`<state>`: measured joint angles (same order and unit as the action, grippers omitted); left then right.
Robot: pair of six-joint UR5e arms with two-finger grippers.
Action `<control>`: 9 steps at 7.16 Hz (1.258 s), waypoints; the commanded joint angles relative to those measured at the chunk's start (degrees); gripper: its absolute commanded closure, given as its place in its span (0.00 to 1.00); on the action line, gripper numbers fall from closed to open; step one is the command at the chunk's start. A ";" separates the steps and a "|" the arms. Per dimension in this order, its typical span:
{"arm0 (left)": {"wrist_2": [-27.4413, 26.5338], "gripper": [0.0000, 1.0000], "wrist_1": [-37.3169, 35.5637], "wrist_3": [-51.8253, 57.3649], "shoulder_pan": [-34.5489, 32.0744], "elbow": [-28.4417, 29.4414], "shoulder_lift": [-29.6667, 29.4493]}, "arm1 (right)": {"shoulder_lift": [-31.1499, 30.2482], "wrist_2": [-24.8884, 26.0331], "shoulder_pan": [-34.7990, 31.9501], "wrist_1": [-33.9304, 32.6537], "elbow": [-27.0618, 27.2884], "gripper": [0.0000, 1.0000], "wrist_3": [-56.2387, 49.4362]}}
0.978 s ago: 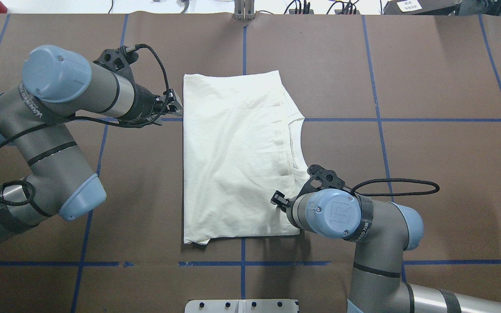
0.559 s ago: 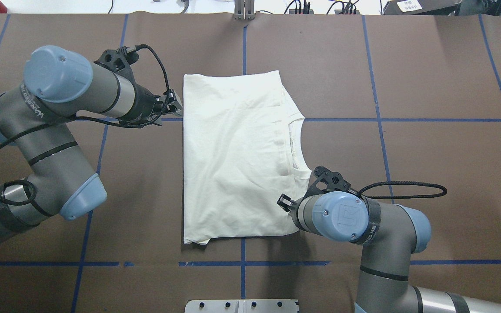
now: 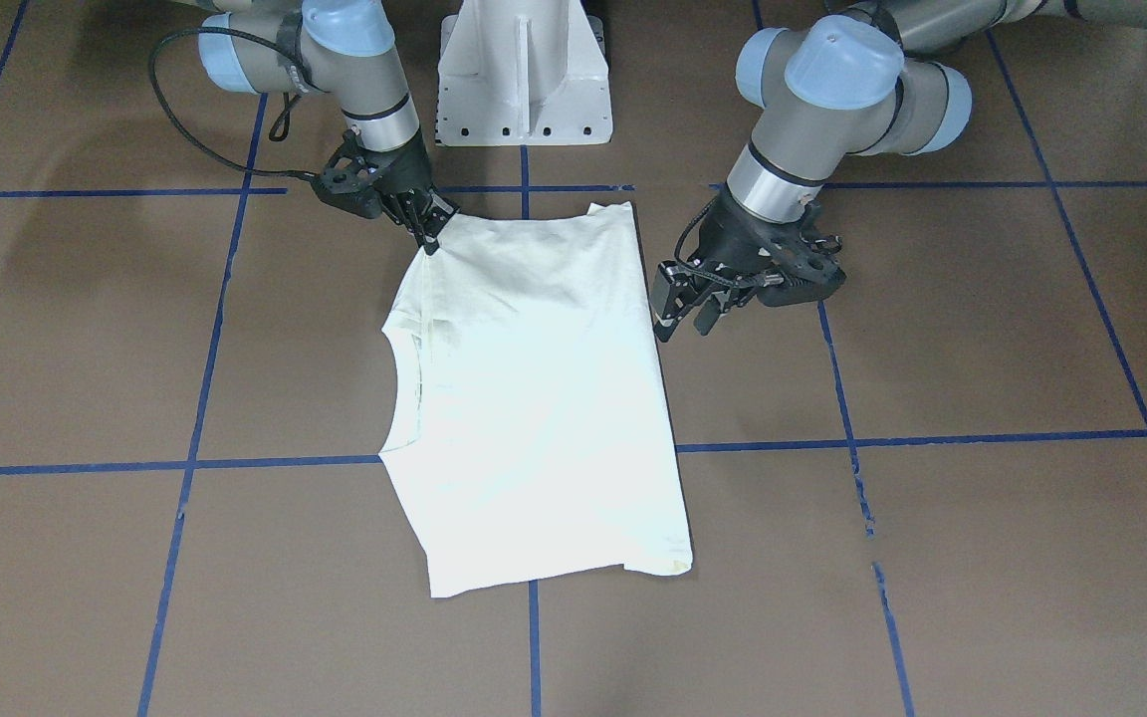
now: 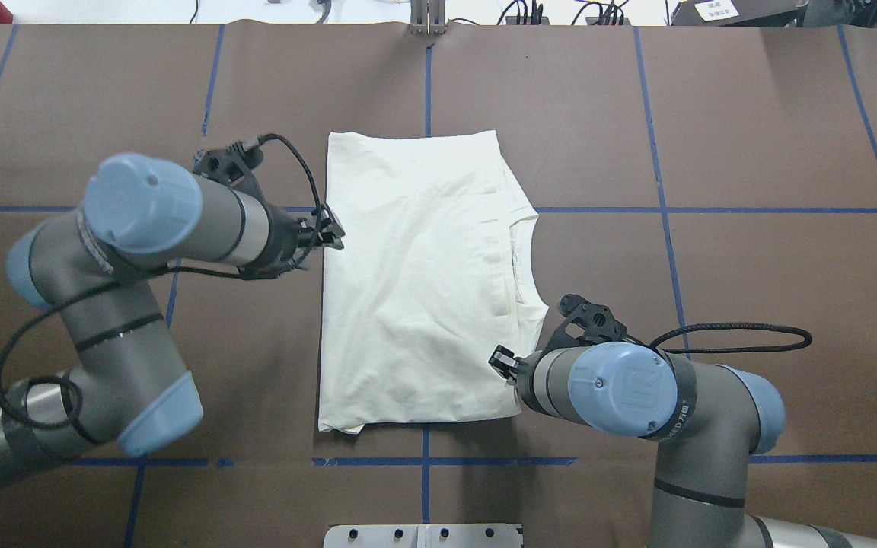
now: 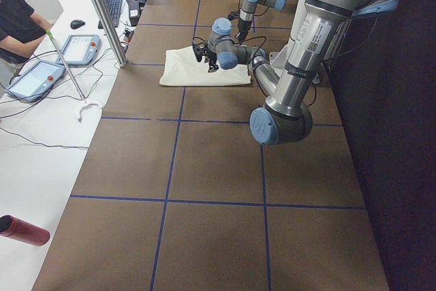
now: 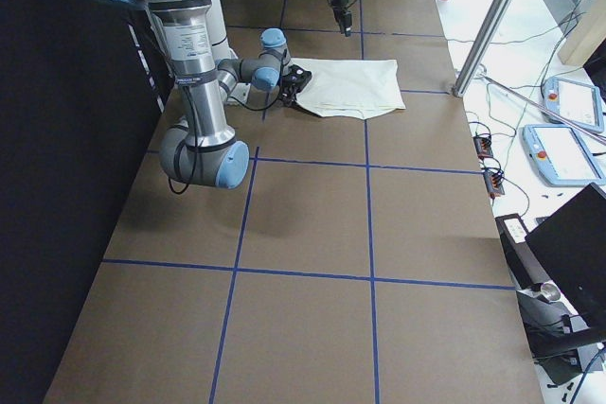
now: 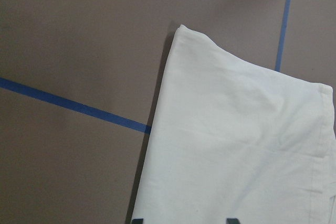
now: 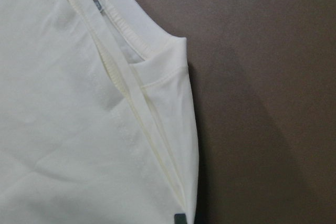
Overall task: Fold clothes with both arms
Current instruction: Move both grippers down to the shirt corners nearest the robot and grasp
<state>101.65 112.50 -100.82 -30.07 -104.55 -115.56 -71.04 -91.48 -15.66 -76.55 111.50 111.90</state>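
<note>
Lying flat at the middle of the brown table [image 4: 751, 114], plain cream side up, the folded T-shirt [image 4: 416, 281] is seen from overhead as a tall rectangle. Its neckline [image 4: 527, 255] is turned to 3 o'clock.

Left gripper [image 4: 330, 237] is held at the cloth's 9 o'clock edge, slightly toward 12. Jaws are spread wide and nothing is gripped. In the left wrist view both fingertips [image 7: 137, 220] are seen well apart at the frame's bottom, with plain cloth between them. Contact with the cloth is not made.

Right gripper [image 4: 501, 358] is set at the shirt's 4 o'clock corner, on the shoulder side. Jaws are drawn together on the cloth's edge; in the front-facing view that corner is pulled to a point at the tips. Only one dark tip [image 8: 180, 219] is shown by the right wrist camera, right on the shoulder fold.
</note>
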 commanded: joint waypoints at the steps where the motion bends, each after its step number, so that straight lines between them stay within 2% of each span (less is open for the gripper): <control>1: -6.37 0.38 -0.87 -8.23 10.18 -3.03 3.93 | -0.94 0.16 0.45 -0.01 1.27 1.00 -0.02; 3: -6.64 0.38 -0.88 -11.92 13.79 -4.34 6.75 | -1.03 0.43 0.98 -0.01 1.18 1.00 0.07; 6: -7.34 0.39 -0.79 -14.06 17.32 -4.09 7.02 | -1.12 0.43 1.25 -0.01 1.18 1.00 -0.02; 8: -7.35 0.49 -0.88 -14.06 17.41 -3.91 7.11 | -1.38 0.34 1.25 -0.01 1.27 1.00 -0.02; 9: -7.43 0.50 -0.88 -14.14 17.41 -3.30 7.19 | -1.38 0.43 1.25 0.08 1.27 1.00 -0.02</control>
<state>94.30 111.63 -114.88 -12.72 -108.39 -108.47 -72.33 -91.09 -14.45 -76.54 112.72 111.88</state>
